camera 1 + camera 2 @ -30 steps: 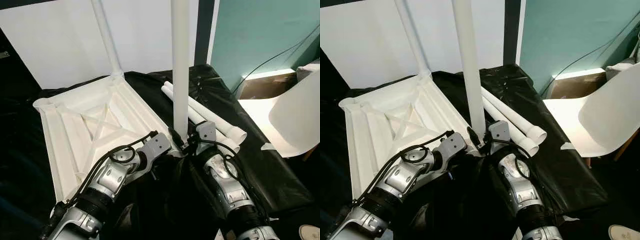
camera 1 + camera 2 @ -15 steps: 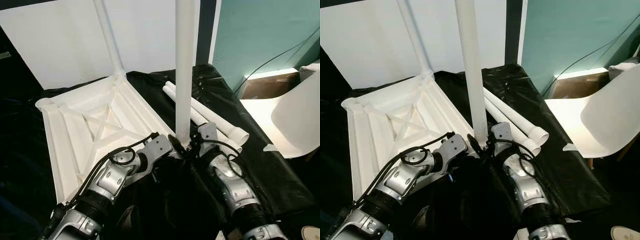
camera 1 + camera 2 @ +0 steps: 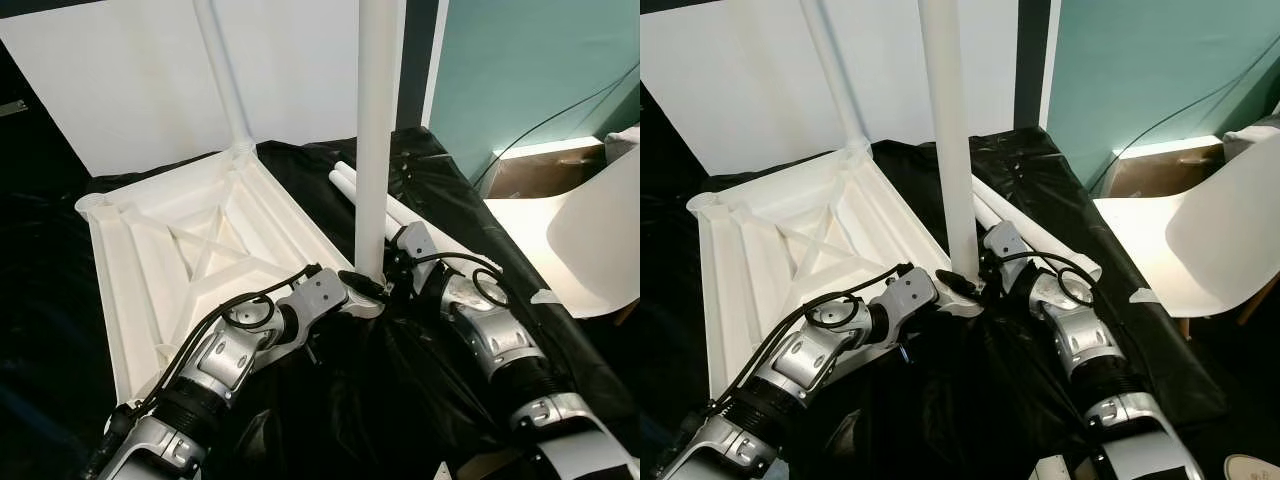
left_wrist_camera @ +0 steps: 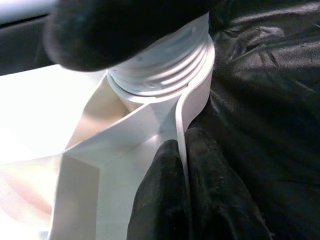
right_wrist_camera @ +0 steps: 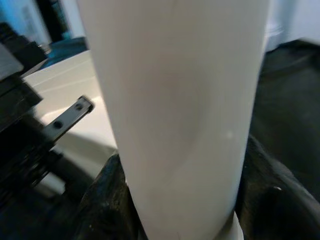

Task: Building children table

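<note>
Leg [image 3: 374,150] white, upright; threads apparently in tabletop [image 3: 190,250] corner.

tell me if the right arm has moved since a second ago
Yes. The right pincer stays at the upright leg, but its forearm has swung toward the white chair, away from the tabletop.

The upright leg [image 3: 374,140] runs off the top edge, its base hidden behind both grippers.

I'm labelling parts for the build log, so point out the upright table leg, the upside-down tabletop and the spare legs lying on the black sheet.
upright table leg [image 3: 372,140], left eye view, middle of its shaft
tabletop [image 3: 200,250], left eye view, ribbed underside
spare legs [image 3: 1060,250], right eye view, their near ends
</note>
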You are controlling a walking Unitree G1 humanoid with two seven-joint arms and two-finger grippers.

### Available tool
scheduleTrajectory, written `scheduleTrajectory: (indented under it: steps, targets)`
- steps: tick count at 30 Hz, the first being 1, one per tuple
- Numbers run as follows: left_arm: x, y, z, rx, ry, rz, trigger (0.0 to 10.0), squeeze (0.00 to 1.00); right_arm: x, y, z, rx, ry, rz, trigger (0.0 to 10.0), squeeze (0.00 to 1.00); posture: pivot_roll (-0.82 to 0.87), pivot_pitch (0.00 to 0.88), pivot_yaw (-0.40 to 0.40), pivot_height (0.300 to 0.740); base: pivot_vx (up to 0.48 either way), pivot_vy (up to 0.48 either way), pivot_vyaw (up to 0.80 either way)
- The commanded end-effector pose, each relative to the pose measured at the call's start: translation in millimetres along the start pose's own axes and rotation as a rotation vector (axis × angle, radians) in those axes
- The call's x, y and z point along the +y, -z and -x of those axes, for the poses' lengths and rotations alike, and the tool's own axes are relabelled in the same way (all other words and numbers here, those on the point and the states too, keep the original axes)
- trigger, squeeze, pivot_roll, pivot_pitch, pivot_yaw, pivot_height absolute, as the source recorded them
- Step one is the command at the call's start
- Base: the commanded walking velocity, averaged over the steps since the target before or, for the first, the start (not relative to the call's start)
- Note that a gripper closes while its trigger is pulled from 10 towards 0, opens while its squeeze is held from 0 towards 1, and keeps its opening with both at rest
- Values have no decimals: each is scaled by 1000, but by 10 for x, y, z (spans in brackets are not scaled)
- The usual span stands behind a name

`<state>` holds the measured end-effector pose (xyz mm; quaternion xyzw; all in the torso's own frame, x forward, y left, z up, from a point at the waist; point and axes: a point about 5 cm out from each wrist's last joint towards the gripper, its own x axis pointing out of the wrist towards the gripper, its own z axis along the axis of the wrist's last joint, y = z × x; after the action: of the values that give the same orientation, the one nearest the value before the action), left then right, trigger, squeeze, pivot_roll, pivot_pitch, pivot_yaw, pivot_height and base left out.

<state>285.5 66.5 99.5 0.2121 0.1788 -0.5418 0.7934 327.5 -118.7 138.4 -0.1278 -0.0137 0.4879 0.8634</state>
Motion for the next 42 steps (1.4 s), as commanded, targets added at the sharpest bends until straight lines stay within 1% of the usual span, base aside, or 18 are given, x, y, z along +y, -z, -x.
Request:
scheduleTrajectory:
  steps: [1,8,13,15,17,18,19,20,21,24,25,28,33,34,35,36,37,42]
  targets:
    - [-205,296,-74,83,115,81,10000,0,-39,-21,44,33,-79,-2,0,0,46,0,54,740,0,0,0]
    - [-210,310,-73,84,113,84,10000,0,-126,23,125,35,-142,-220,0,0,53,0,47,740,0,0,0]
    - [-217,316,-74,85,114,85,10000,0,-47,64,95,14,-82,-183,0,0,52,0,49,740,0,0,0]
    - [-219,321,-73,86,114,85,10000,0,27,44,41,-31,12,-137,0,0,56,0,47,740,0,0,0]
    - [-222,325,-71,86,113,85,10000,0,117,-6,-5,-103,324,-65,0,0,58,0,43,740,0,0,0]
    - [-222,325,-71,86,113,85,10000,0,117,-6,-5,-103,324,-65,0,0,58,0,43,740,0,0,0]
    - [-224,326,-73,86,112,84,10000,0,147,-10,23,-117,482,-42,0,0,58,0,43,740,0,0,0]
    - [-224,326,-73,86,112,84,10000,0,147,-10,23,-117,482,-42,0,0,58,0,43,740,0,0,0]
    - [-228,326,-73,85,112,85,10000,0,182,-3,57,-121,593,-25,0,0,58,0,46,740,0,0,0]
    - [-230,327,-73,85,112,86,10000,0,205,2,80,-122,651,-17,0,0,58,0,46,740,0,0,0]
    - [-247,336,-81,87,114,89,10000,0,219,3,107,-135,761,-14,0,0,61,0,47,740,0,0,0]
    - [-260,343,-85,86,115,100,10000,0,193,4,155,-143,842,-16,0,0,59,0,48,740,0,0,0]
    - [-261,345,-82,85,113,106,10000,0,210,22,147,-140,850,-35,0,0,58,0,45,740,0,0,0]
    - [-260,345,-81,84,112,106,10000,0,234,42,116,-133,829,-54,2471,0,58,0,45,740,0,0,0]
    - [-260,345,-81,84,112,106,10000,0,234,42,116,-133,829,-54,2471,0,58,0,45,740,0,0,0]
    - [-261,346,-80,84,112,106,10000,0,260,52,79,-126,803,-65,10000,0,58,0,45,740,0,0,0]
    - [-261,344,-80,84,112,105,10000,0,270,64,46,-123,768,-87,10000,1000,53,0,51,740,0,0,0]
    - [-259,339,-75,83,114,102,10000,0,270,73,18,-126,676,-106,10000,1000,53,0,53,740,0,0,0]
